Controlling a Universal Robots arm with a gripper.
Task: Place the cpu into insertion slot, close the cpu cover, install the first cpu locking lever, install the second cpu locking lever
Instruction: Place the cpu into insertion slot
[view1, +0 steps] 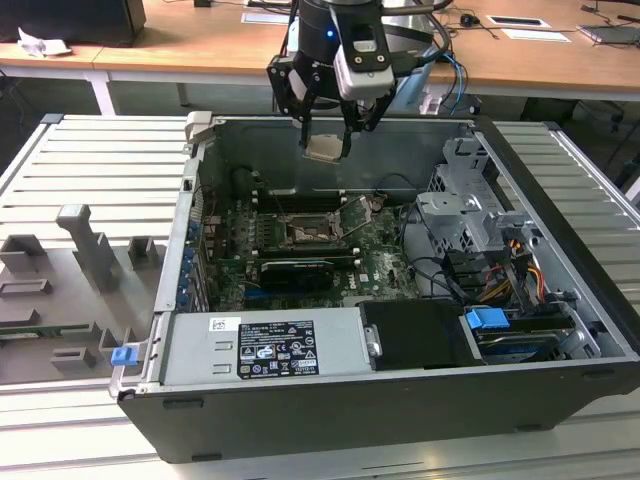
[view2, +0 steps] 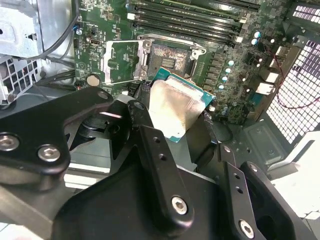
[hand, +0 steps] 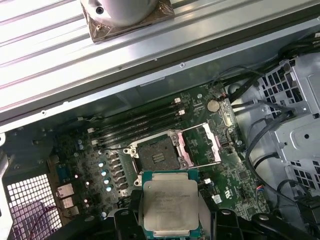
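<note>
My gripper (view1: 325, 138) hangs above the open computer case, shut on the cpu (view1: 323, 148), a flat pale square chip. In both wrist views the cpu (view2: 175, 105) (hand: 170, 202) sits between the black fingers (view2: 145, 122), well above the board. The insertion slot (hand: 156, 157) (view2: 167, 57) (view1: 303, 232) lies open below, a dark square socket with a grey rim on the green board. The cpu cover (hand: 202, 145) (view2: 122, 62) is swung open beside the slot, a silver frame with a square window.
Memory slots (hand: 135, 122) run along one side of the socket, and a long black card (view1: 295, 272) lies on the near side. A grey power supply (view1: 265, 345) and a drive cage (view1: 470, 210) with cables crowd the case. Grey fixtures (view1: 90, 245) stand at the exterior view's left.
</note>
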